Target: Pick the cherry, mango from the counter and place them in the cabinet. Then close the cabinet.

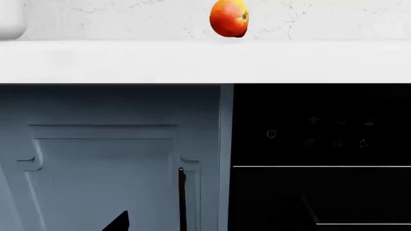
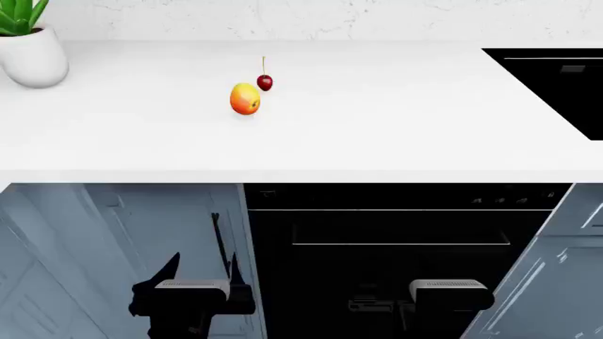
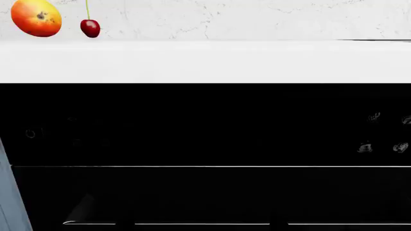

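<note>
Head view: mango (image 2: 245, 98) on counter (image 2: 377, 127), cherry (image 2: 265, 82) just beside at 1 o'clock. Left wrist view shows mango (image 1: 228, 18) only; right wrist view both. Left gripper (image 2: 203, 272), right gripper (image 2: 450, 293) low below counter edge; jaw opening cannot tell.

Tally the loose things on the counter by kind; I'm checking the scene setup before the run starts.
Cherry: 1
Mango: 1
Potted plant: 1
Total: 3, all standing on the white counter; both fruits sit close together, the plant apart at the far left corner.
</note>
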